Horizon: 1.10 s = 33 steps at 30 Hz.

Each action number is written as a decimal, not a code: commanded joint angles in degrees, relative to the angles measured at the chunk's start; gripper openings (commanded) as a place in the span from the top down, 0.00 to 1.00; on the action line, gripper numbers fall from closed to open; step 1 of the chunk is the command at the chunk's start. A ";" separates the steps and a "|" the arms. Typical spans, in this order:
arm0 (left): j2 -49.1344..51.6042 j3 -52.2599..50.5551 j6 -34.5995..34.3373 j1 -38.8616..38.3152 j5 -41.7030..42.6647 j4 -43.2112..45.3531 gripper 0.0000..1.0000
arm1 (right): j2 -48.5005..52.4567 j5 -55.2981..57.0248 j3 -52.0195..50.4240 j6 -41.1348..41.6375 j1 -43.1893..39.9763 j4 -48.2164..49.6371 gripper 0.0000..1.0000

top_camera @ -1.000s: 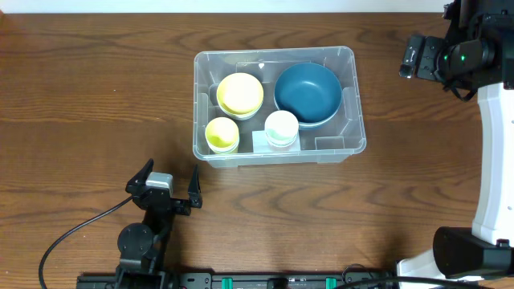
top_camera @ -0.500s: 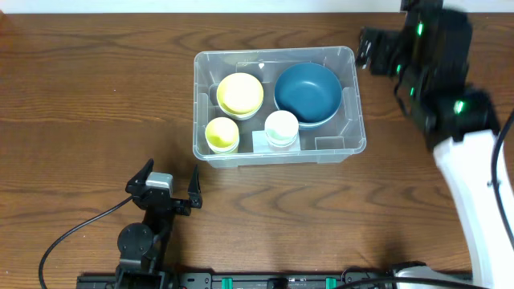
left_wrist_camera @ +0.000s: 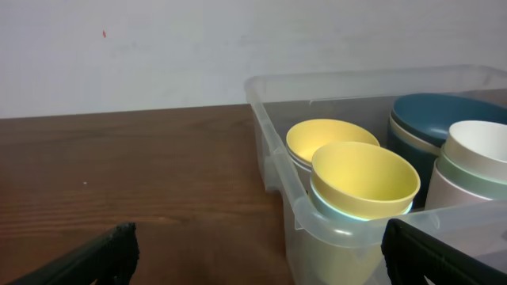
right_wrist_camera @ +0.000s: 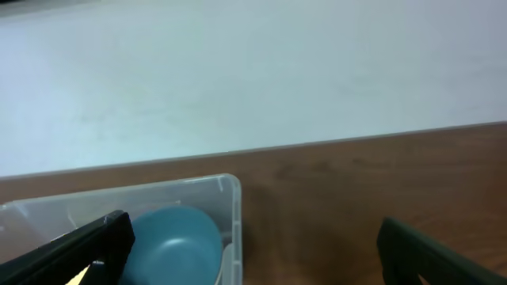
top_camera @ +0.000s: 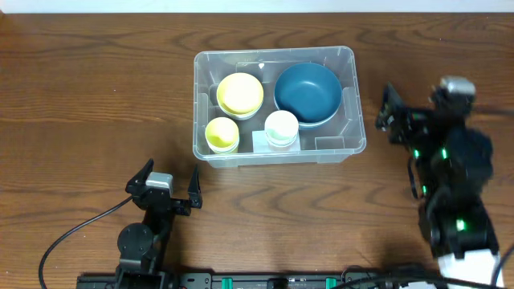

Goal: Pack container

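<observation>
At 12 o'clock on the table sits the container [top_camera: 273,54], bowls [top_camera: 307,92] inside. Its 7 o'clock side has the left gripper [top_camera: 169,178] low, aimed toward 12, fingers spread wide, empty. The right gripper [right_wrist_camera: 253,252], blurred from overhead, hovers at the container's 3 o'clock, aimed toward 12, fingers released, nothing between them

Inside the container [left_wrist_camera: 356,79]: yellow cup [left_wrist_camera: 364,180] at its near wall, yellow bowl [left_wrist_camera: 326,138] behind, blue bowl [left_wrist_camera: 432,115] and white cup [left_wrist_camera: 483,146] further right.
</observation>
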 commanded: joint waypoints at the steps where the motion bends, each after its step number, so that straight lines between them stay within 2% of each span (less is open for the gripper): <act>1: -0.35 -0.79 0.13 0.35 0.42 -2.29 0.02 | -7.37 0.74 -7.19 -0.83 -1.75 2.29 0.01; 9: -0.35 -0.79 0.13 0.35 0.42 -2.29 0.02 | -28.00 0.70 -25.57 -0.79 -5.55 5.68 0.01; 15: -0.35 -0.79 0.13 0.35 0.42 -2.29 0.02 | -38.62 0.42 -35.10 0.81 -5.77 6.69 0.01; 20: -0.35 -0.79 0.13 0.35 0.42 -2.29 0.02 | -40.19 -0.59 -38.07 0.74 -5.77 9.38 0.01; 33: -0.35 -0.79 0.13 0.35 0.42 -2.29 0.02 | -44.46 -0.59 -41.64 -0.13 -5.77 7.91 0.01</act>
